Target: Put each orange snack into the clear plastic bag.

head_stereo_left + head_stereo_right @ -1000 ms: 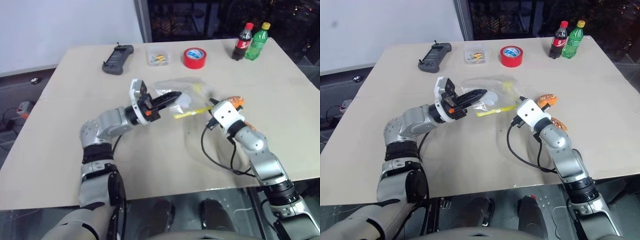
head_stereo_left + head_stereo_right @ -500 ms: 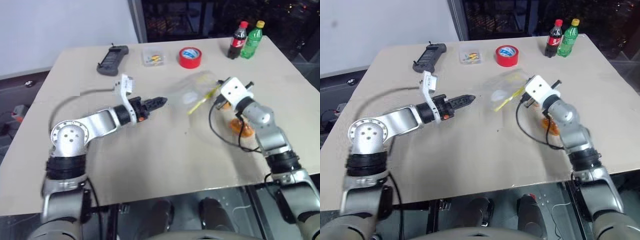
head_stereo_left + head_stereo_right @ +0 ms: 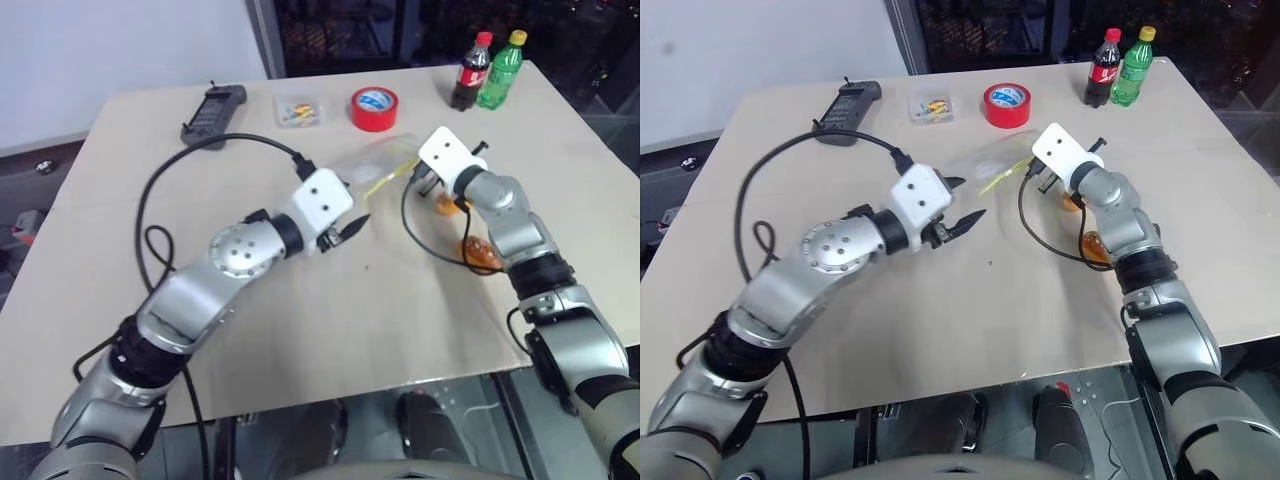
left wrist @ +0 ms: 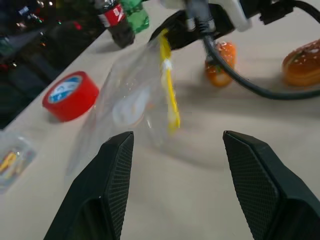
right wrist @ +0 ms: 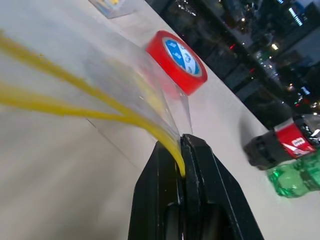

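— Bag first: where is the clear plastic bag [image 3: 375, 170]?

— It hangs lifted off the table [image 3: 330, 340], near the red tape roll [image 3: 374, 108]. The right gripper [image 5: 181, 150] has its two black fingers pressed together on the bag's yellow seal strip [image 4: 169, 87].

— And the left gripper [image 4: 175, 165]?

— Its fingers stand apart with nothing between them, pointing toward the bag from just beside it, not touching it.

— The orange snacks?

— Both lie on the table by the right arm: one orange snack [image 3: 443, 204] just under the right gripper's wrist, the other orange snack [image 3: 481, 253] nearer the table's front edge, beside the forearm. Neither is inside the bag.
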Robot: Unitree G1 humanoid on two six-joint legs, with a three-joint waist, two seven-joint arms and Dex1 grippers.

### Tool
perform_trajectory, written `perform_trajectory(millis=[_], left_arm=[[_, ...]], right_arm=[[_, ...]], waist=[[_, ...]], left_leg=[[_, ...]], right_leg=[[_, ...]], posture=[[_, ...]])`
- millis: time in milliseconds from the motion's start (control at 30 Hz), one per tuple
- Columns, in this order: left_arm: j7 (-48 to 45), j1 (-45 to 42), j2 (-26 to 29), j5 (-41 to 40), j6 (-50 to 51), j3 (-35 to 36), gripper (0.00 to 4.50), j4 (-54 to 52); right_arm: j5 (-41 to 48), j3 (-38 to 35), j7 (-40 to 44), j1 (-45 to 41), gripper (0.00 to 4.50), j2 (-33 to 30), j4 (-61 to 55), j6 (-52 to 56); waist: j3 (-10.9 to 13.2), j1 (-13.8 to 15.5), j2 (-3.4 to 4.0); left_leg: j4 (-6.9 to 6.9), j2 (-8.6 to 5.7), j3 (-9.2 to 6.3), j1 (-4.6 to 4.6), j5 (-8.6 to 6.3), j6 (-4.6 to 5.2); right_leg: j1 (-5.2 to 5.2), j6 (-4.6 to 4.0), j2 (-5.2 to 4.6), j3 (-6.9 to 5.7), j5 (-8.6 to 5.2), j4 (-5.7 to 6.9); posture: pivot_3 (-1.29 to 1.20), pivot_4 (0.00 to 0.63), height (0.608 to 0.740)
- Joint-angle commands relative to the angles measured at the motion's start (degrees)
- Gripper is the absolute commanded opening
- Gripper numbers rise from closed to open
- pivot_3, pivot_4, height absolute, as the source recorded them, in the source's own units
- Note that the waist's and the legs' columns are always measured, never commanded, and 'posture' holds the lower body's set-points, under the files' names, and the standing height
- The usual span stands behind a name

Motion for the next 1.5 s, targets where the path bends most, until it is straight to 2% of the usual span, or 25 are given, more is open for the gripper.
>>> perform_trajectory(millis=[33,433,567,600,667,733,1033,1133,1233,1300,1500], left_arm=[[1.1,-2.2,-2.4,6.2,-0.1,-0.8,3.01,0.3],[-1.9,-3.8,-9.2,17.3,0.4,-2.8,3.01,5.6],[-2.9,-3.8,-10.1,18.9,-0.5,-2.5,2.14,6.3],[-3.1,-3.8,-10.1,19.1,-0.7,-2.4,1.62,6.3],[-3.7,-3.6,-9.9,20.0,-1.2,-1.9,1.10,6.8],[-4.1,-3.3,-9.5,21.0,-2.0,-1.5,0.36,7.3],[-4.8,-2.7,-9.1,23.9,-7.3,1.8,0.36,11.2],[-4.3,-2.5,-9.7,24.3,-10.2,3.0,0.36,12.7],[-5.0,-2.1,-10.3,24.1,-10.9,4.3,0.32,13.6],[-5.5,-2.2,-10.5,23.2,-12.1,5.9,0.32,15.3],[-6.4,-2.4,-10.4,22.9,-14.9,8.8,0.32,19.0]], right_arm=[[-0.3,-0.1,0.0,-2.5,0.00,0.9,-2.0,0.7],[-0.3,-0.1,0.6,-1.4,0.00,2.6,-5.9,3.2],[-0.4,-0.1,0.6,-1.1,0.00,2.7,-6.7,3.8],[-0.5,0.0,0.6,-1.0,0.00,2.6,-6.8,3.8],[-0.8,0.1,0.8,-0.6,0.00,2.4,-7.1,4.1],[-1.1,0.2,0.6,-0.2,0.00,2.3,-7.5,4.3],[-2.0,0.1,0.3,0.8,0.00,1.7,-8.4,4.7],[-0.9,-0.1,3.0,1.0,0.00,1.1,-9.2,5.8],[-0.5,-0.7,3.5,1.7,0.95,0.6,-10.7,6.4],[2.0,-2.6,4.7,3.8,1.84,0.6,-14.4,9.5],[8.4,-7.4,9.1,11.7,1.84,-1.8,-29.0,19.7]], waist=[[0.0,-0.2,0.00],[0.0,-0.2,0.01],[0.0,-0.3,0.01],[0.0,-0.3,0.01],[0.0,-0.3,0.01],[0.0,-0.3,0.01],[0.0,-0.3,0.01],[0.0,-0.3,0.01],[0.0,-0.3,0.01],[0.0,-0.3,0.01],[0.0,-0.2,0.01]], left_leg=[[0.01,0.00,0.00,0.00,0.00,0.00],[0.08,0.00,0.07,0.02,0.03,-0.04],[0.10,0.00,0.12,0.01,0.03,-0.04],[0.10,0.01,0.19,0.01,0.03,-0.05],[0.11,0.01,0.23,0.01,0.04,-0.05],[0.13,0.01,0.26,0.01,0.04,-0.05],[0.15,0.02,0.34,0.00,0.04,-0.05],[0.15,0.02,0.35,0.00,0.04,-0.05],[0.17,0.02,0.35,0.00,0.04,-0.05],[0.17,0.02,0.34,0.00,0.04,-0.05],[0.26,0.01,0.34,-0.06,0.03,-0.05]], right_leg=[[-0.01,0.00,0.01,0.00,0.00,0.03],[-0.11,0.00,0.03,0.10,0.00,0.26],[-0.16,0.00,0.03,0.15,0.00,0.33],[-0.21,0.00,0.04,0.24,0.00,0.39],[-0.22,0.00,0.05,0.27,0.00,0.40],[-0.23,0.00,0.06,0.30,0.00,0.44],[-0.26,0.00,0.07,0.37,0.00,0.47],[-0.27,0.00,0.07,0.37,0.00,0.47],[-0.27,0.00,0.06,0.38,0.01,0.47],[-0.27,0.00,0.07,0.37,0.00,0.47],[-0.27,0.01,0.06,0.37,0.01,0.49]], posture=[[0.00,0.150,0.740],[0.00,0.150,0.740],[0.00,0.150,0.740],[0.00,0.150,0.740],[0.00,0.150,0.740],[0.00,0.150,0.740],[0.00,0.150,0.740],[0.00,0.150,0.740],[0.00,0.150,0.740],[0.00,0.150,0.740],[0.00,0.150,0.740]])
